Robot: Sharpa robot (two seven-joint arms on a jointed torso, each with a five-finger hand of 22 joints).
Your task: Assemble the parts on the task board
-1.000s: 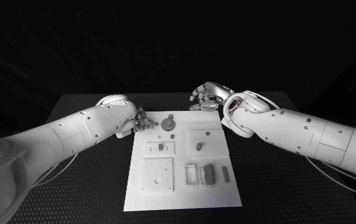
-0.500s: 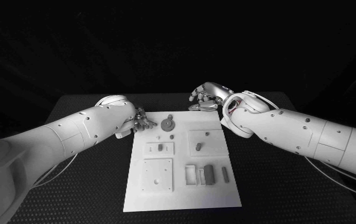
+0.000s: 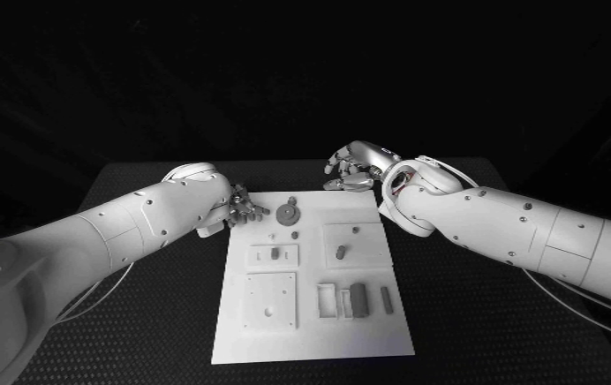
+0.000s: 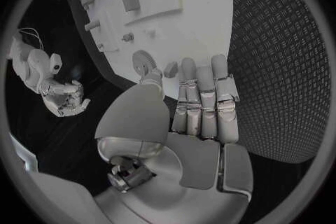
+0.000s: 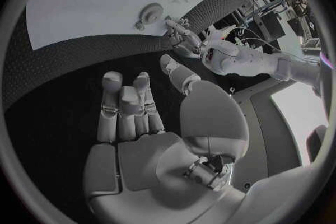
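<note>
Two white arms reach in over the black table (image 3: pixel 153 314) in the head view, with the task board (image 3: pixel 312 314) lying lengthwise between them. The left hand (image 3: pixel 242 210) sits at the board's far left corner, just beside a round gear-like part (image 3: pixel 289 215); the right hand (image 3: pixel 357 166) hangs near the far right corner, over the table. Small parts stand in the board's square plates, among them a peg (image 3: pixel 342 250) and a dark block (image 3: pixel 359 298) in the near row.

From the left wrist, the left hand (image 4: pixel 199 106) shows fingers (image 4: pixel 207 95) straight and side by side — released, gripping nothing — their tips over the board's (image 4: pixel 203 17) edge, close to the round part (image 4: pixel 145 60).

From the right wrist, the right hand (image 5: pixel 140 117) is likewise released, its fingers (image 5: pixel 120 106) loosely bent above bare table (image 5: pixel 84 56) — the board (image 5: pixel 105 0) lies beyond them, and the round part (image 5: pixel 150 12) rests near its edge.
</note>
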